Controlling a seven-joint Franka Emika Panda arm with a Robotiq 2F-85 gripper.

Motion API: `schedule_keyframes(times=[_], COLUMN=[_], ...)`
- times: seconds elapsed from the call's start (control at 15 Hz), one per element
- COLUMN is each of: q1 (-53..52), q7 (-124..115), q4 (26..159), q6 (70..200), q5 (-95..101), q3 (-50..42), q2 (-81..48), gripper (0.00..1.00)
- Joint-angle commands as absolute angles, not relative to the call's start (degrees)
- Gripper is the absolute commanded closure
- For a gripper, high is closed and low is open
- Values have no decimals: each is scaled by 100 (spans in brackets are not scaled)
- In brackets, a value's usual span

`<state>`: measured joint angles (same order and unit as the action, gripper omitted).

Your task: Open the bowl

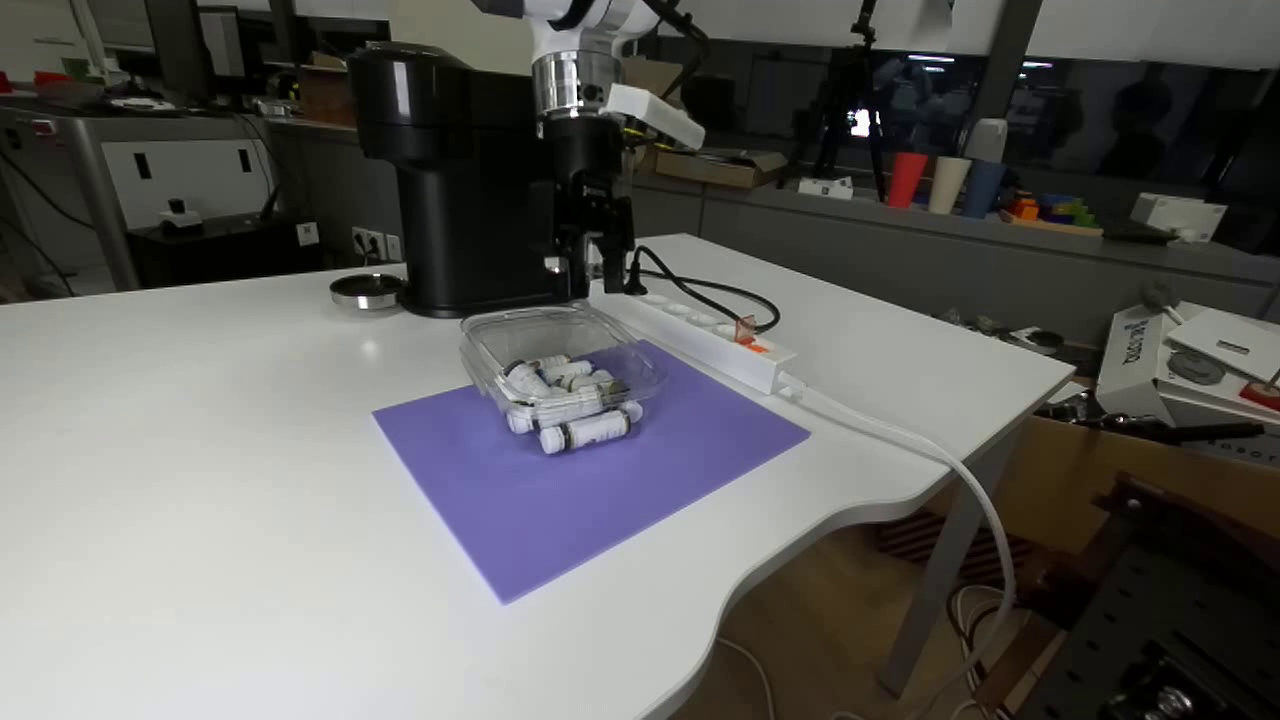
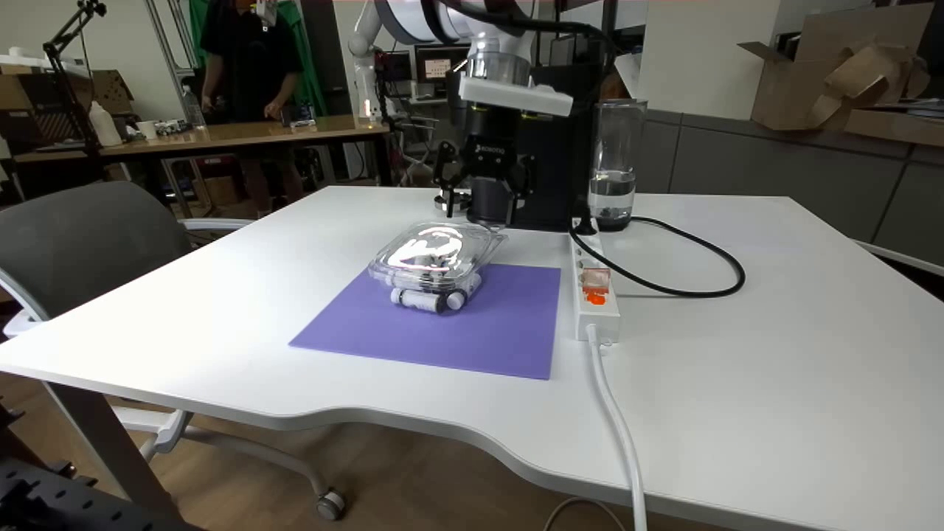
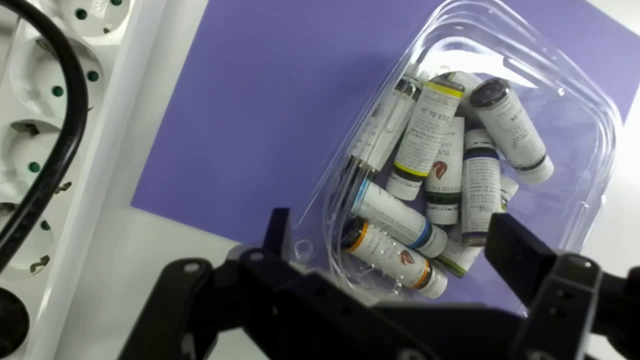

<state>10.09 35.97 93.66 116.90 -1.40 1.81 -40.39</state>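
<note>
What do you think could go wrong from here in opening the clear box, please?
The clear plastic box looks thin, so the fingers, spread apart, might bend it or slip off when they close. The small bottles lie jumbled at odd angles, so a hard tug could tip the box and set some rolling. A black cable loops near the power strip, where a sideways swing might snag it.

A white table (image 2: pixel 737 369) stands on brown flooring (image 2: pixel 402 476) beside a grey chair (image 2: pixel 96 243) (one castor (image 2: pixel 330 505) showing), grey panelling (image 2: pixel 774 175) behind.
</note>
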Motion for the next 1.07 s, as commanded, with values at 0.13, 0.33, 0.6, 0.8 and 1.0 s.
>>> schedule_keyframes(times=[0.13, 0.33, 0.6, 0.8, 1.0], q1=[1057, 1048, 1051, 1018, 1007], q7=[3567, 3638, 3622, 3591, 3588], q4=[9125, 9140, 9327, 9327, 9238], q6=[11647, 11749, 11834, 11931, 11823], q5=[-120, -89, -87, -28, -7], q3=[226, 248, 264, 236, 243], q2=[-4188, -4247, -4192, -4186, -4276], gripper=[0, 0, 0, 0, 0])
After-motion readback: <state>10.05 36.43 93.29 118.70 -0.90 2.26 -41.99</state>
